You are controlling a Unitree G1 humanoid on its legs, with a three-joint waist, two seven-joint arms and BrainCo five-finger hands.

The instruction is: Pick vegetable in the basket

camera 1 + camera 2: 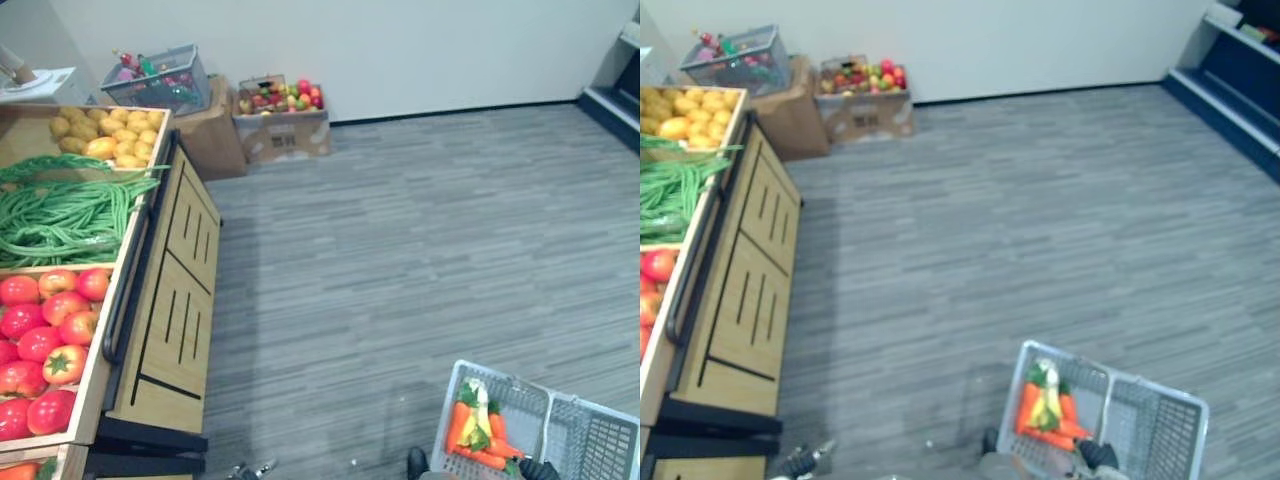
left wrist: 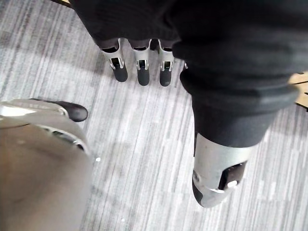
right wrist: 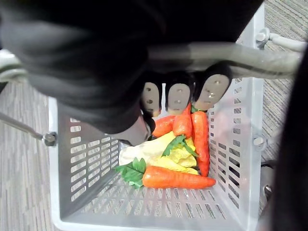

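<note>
"Where is the basket held?"

"The grey plastic basket with holes in its walls (image 3: 82, 159) is carried at the robot's right side. Its grey handle bar (image 3: 231, 55) is gripped by the right hand (image 3: 178, 98), with the fingers curled round it."

"What is kept in it?"

"Orange carrots with green tops (image 3: 175, 179) and a pale yellow leafy vegetable (image 3: 159, 154) are seen lying at the bottom."

"And the other hand?"

"The left hand (image 2: 143, 65) is hung over the grey striped floor (image 1: 400, 250). Its fingers are straight and loose, and nothing is held in it."

"Where can more vegetables be found?"

"They are laid out on the long wooden desk (image 1: 170, 330) at the robot's left. Round red tomatoes (image 1: 45, 340), a heap of long green beans (image 1: 60, 215) and yellow potatoes (image 1: 105, 135) are seen there. The desk is well apart from the basket, and it is on the free left hand's side. So it is thought that the next pick is best done by that hand, reached out to the left. The beans are laid mostly across their bin, so they would likely be grabbed round the middle."
</note>
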